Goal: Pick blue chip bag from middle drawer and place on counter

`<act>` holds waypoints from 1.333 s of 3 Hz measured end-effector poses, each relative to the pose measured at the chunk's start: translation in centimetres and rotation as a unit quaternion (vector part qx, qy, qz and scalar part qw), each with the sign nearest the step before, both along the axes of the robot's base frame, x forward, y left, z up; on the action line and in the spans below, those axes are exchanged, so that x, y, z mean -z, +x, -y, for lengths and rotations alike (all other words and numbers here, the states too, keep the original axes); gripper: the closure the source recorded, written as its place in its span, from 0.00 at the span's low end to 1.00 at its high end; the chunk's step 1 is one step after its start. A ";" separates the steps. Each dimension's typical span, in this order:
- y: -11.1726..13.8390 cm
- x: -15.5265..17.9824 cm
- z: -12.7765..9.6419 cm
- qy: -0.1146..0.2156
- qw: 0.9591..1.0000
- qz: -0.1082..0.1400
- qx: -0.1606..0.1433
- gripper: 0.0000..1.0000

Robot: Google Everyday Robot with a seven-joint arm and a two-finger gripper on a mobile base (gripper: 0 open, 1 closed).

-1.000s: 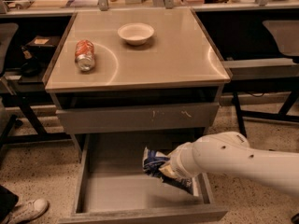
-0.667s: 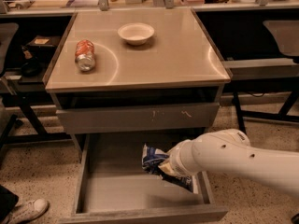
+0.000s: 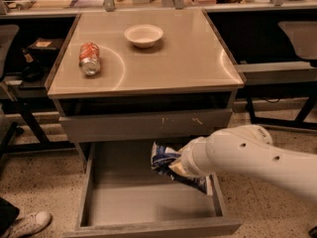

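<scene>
Above middle drawer point(image 3: 129, 205): gripper point(image 3: 177, 166) at blue chip bag point(image 3: 162, 158) (glossy counter point(image 3: 173, 58)).

Warm light; glare on counter point(image 3: 188, 58); claw point(image 3: 174, 163) over middle drawer point(image 3: 148, 205), perhaps shadowed.

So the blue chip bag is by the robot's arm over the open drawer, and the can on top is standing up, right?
Not quite. The camera view shows the soda can lying on its side on the counter. The rest holds: the blue chip bag is at the gripper, over the open middle drawer.
</scene>
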State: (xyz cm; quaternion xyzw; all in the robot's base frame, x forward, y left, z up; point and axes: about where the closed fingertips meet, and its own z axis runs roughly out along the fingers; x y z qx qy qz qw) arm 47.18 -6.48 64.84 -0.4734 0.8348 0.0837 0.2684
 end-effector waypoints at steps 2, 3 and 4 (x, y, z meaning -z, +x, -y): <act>5.4 -12.3 4.1 -0.047 0.996 0.064 0.043 1.00; 9.0 -17.9 6.1 -0.066 0.991 0.094 0.066 1.00; 11.4 -23.9 7.6 -0.076 0.981 0.157 0.090 1.00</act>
